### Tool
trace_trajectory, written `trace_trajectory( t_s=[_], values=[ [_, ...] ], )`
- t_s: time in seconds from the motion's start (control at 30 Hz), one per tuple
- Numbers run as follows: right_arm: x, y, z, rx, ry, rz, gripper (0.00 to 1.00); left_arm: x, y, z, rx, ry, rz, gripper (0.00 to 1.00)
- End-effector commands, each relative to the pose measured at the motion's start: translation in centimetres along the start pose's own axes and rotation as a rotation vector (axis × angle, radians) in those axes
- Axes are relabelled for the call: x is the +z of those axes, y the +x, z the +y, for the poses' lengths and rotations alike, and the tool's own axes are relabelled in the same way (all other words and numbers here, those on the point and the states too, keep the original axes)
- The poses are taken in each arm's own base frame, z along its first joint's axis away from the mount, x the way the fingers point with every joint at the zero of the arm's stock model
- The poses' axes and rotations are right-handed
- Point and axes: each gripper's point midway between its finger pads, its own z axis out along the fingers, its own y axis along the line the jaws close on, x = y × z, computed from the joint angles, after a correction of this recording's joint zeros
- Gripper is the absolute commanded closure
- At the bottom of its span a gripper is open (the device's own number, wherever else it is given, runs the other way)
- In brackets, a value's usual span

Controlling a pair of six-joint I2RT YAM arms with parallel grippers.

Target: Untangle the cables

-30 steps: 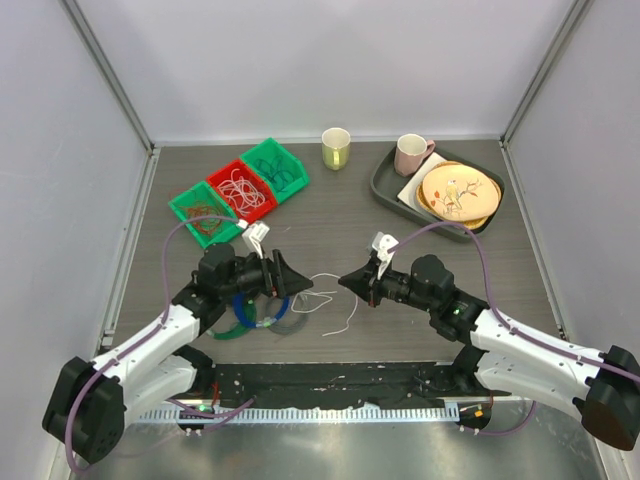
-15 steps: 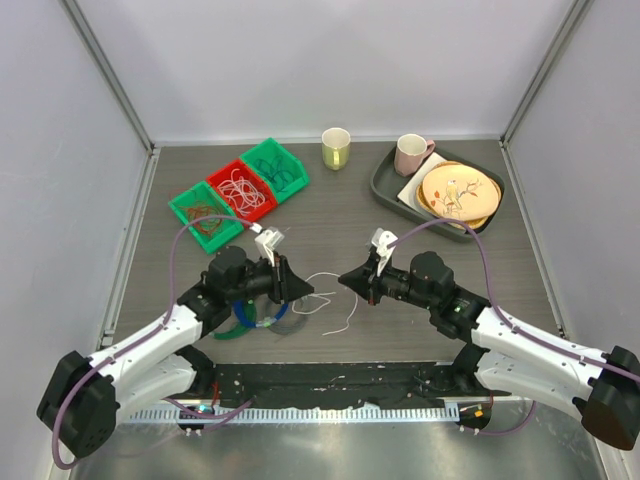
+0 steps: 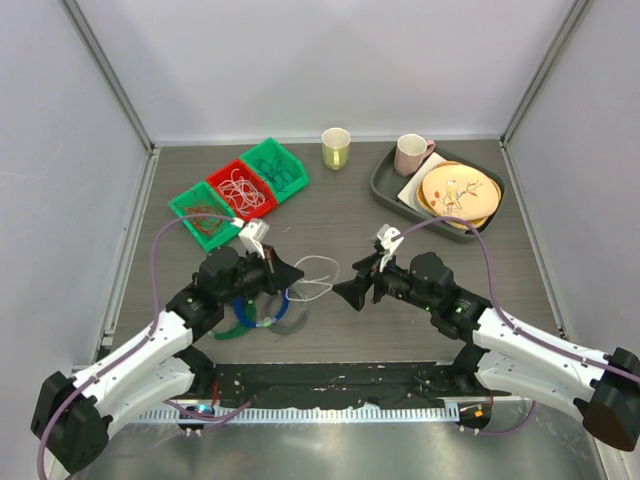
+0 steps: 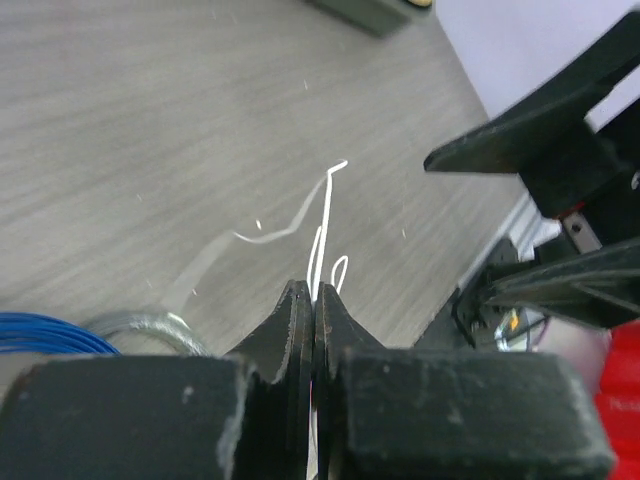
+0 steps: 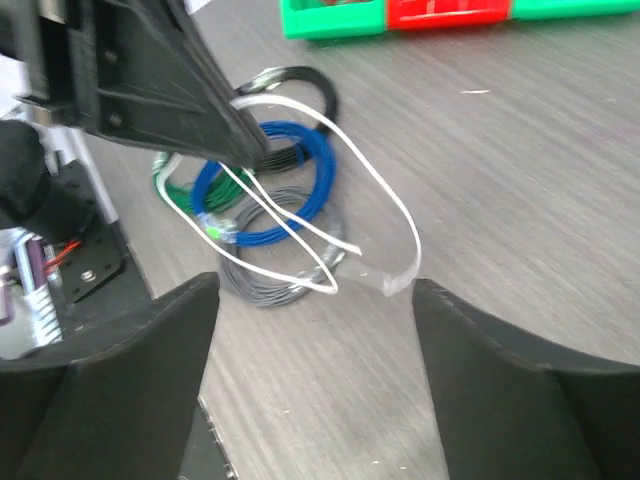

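Note:
My left gripper [image 3: 297, 272] [image 4: 314, 290] is shut on a thin white cable [image 3: 318, 263] [image 4: 326, 215], which loops loosely from its tips in the air above the table. My right gripper [image 3: 350, 290] [image 5: 315, 300] stands open just right of the loop, with nothing between its fingers. In the right wrist view the white cable [image 5: 385, 190] arcs over a pile of coils: blue [image 5: 310, 190], grey [image 5: 265, 290], green [image 5: 170, 190] and black [image 5: 300, 80]. That pile [image 3: 262, 310] lies under the left gripper. The white cable's ends hang free near the grey coil.
Three small bins, green [image 3: 205, 212], red [image 3: 240, 190] and green [image 3: 275, 168], stand at the back left with more cables inside. At the back are a pale mug [image 3: 336, 148] and a dark tray [image 3: 385, 185] with a pink mug [image 3: 410, 153] and a plate [image 3: 458, 190].
The left gripper shut on the white cable. The right gripper let go of it and opened; the cable went from hanging loosely from the right gripper to a slack loop from the left.

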Motion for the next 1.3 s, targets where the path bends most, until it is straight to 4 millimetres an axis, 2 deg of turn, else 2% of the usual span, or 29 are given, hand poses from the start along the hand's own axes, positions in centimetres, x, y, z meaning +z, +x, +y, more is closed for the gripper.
trace_trajectory(
  t_s=[0.0,0.07,0.1,0.13,0.17,0.2,0.23,0.3,0.37,0.4,0.47,0.5,0.53,0.57,0.6,0.63,0.67,0.7,0.73,0.77,0.8,0.93,0.97,1.0,1.1,1.17,1.23,1.27],
  values=[
    [-0.9,-3.8,-1.5,0.11,0.14,-0.131,0.12,-1.6,-6.3,-0.3,-0.015,-0.119,-0.219,1.0],
    [-2.1,-4.2,-3.5,0.164,0.271,-0.17,0.1,-2.3,-7.3,1.0,-0.033,-0.215,-0.265,1.0],
    [-2.6,-4.0,-4.1,0.176,0.308,-0.177,0.09,-2.7,-8.5,1.1,-0.035,-0.246,-0.301,1.0],
    [-3.1,-3.2,-5.0,0.206,0.365,-0.165,0.09,-2.9,-8.7,1.7,-0.049,-0.283,-0.306,1.0],
    [-4.2,-3.6,-6.2,0.222,0.445,-0.201,0.09,-3.0,-9.2,2.0,-0.056,-0.309,-0.324,1.0],
    [-4.8,-3.0,-7.0,0.243,0.495,-0.202,0.09,-3.4,-10.5,2.4,-0.059,-0.358,-0.366,1.0],
    [-5.6,-1.5,-7.9,0.253,0.557,-0.157,0.09,-3.6,-10.6,3.0,-0.069,-0.403,-0.364,1.0],
    [-7.2,-1.3,-9.1,0.293,0.648,-0.187,0.08,-4.0,-12.4,3.9,-0.07,-0.493,-0.409,1.0],
    [-8.5,-0.2,-10.0,0.309,0.716,-0.173,0.08,-4.3,-13.0,5.0,-0.074,-0.572,-0.414,1.0],
    [-9.3,-0.2,-10.4,0.32,0.746,-0.2,0.08,-4.6,-14.3,4.8,-0.077,-0.591,-0.443,1.0],
    [-10.1,0.2,-10.7,0.327,0.774,-0.201,0.07,-4.7,-15.5,6.6,-0.089,-0.69,-0.464,1.0],
    [-10.4,0.2,-10.7,0.332,0.772,-0.21,0.07,-5.1,-17.4,6.2,-0.097,-0.699,-0.503,1.0],
    [-10.7,-0.1,-10.6,0.341,0.766,-0.23,0.07,-4.8,-17.6,7.4,-0.105,-0.759,-0.485,1.0],
    [-10.8,-0.2,-10.5,0.345,0.762,-0.239,0.07,-5.5,-18.7,8.5,-0.126,-0.805,-0.512,1.0],
    [-10.9,-0.1,-10.5,0.352,0.76,-0.246,0.07,-5.9,-20.7,8.3,-0.159,-0.812,-0.557,1.0],
    [-11.0,-0.1,-10.5,0.358,0.757,-0.257,0.07,-6.0,-21.2,9.0,-0.178,-0.843,-0.563,1.0],
    [-11.0,0.0,-10.5,0.358,0.756,-0.255,0.07,-6.1,-21.8,11.0,-0.204,-0.903,-0.57,1.0],
    [-11.0,0.2,-10.6,0.358,0.757,-0.253,0.07,-6.3,-23.1,11.1,-0.234,-0.908,-0.606,1.0],
    [-11.1,0.1,-10.5,0.366,0.757,-0.257,0.07,-6.9,-23.9,12.3,-0.255,-0.943,-0.627,1.0],
    [-11.1,0.1,-10.6,0.368,0.76,-0.258,0.06,-6.0,-23.8,13.7,-0.266,-0.97,-0.602,1.0],
    [-11.1,0.0,-10.5,0.367,0.758,-0.257,0.06,-5.9,-25.1,13.6,-0.277,-0.962,-0.629,1.0],
    [-10.8,0.3,-10.4,0.365,0.75,-0.236,0.06,-4.3,-26.9,16.9,-0.308,-0.98,-0.646,1.0],
    [-10.8,0.3,-10.3,0.366,0.75,-0.232,0.05,-4.2,-28.1,16.8,-0.312,-0.975,-0.657,1.0],
    [-10.8,0.3,-10.3,0.366,0.749,-0.231,0.04,-3.1,-27.1,18.6,-0.321,-1.015,-0.601,1.0],
    [-10.8,0.4,-10.4,0.366,0.755,-0.226,0.03,-2.2,-26.8,21.1,-0.346,-1.091,-0.534,1.0],
    [-10.8,0.5,-10.4,0.364,0.758,-0.226,0.03,-1.8,-27.0,21.9,-0.361,-1.118,-0.52,1.0],
    [-10.9,0.6,-10.6,0.366,0.769,-0.221,0.03,-1.2,-25.2,23.7,-0.376,-1.181,-0.453,1.0],
    [-11.0,0.7,-10.7,0.365,0.774,-0.22,0.03,-1.1,-25.2,24.0,-0.395,-1.196,-0.459,1.0]
  ],
)
